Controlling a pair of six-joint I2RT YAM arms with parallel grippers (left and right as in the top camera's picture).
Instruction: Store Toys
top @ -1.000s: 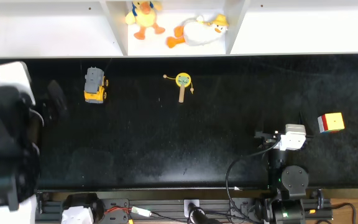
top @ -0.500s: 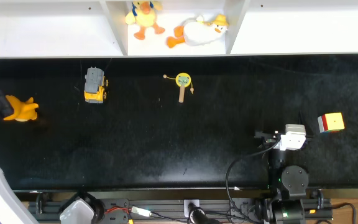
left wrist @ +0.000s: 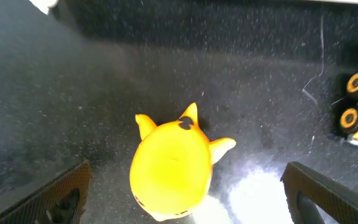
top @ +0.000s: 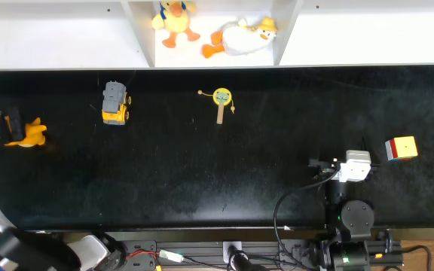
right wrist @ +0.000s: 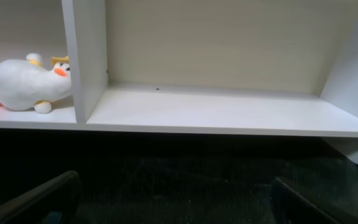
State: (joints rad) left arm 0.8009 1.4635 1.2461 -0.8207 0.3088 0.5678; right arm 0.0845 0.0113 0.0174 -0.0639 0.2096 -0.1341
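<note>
Left gripper: fingers spread wide, nothing held. Yellow toy centred below fingers, likely aligned for grasp. Right gripper: fingers apart, empty, parked facing shelf.

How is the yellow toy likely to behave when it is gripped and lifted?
The yellow toy has a rounded, smooth-looking body that may slip from a pinch. It looks moulded, so probably stiff and light. Pushed, it might tip rather than roll, given its protruding ears.

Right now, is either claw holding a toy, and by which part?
Nothing is held. The left gripper is open above the yellow toy, not yet around it; the right gripper is open and empty.
</note>
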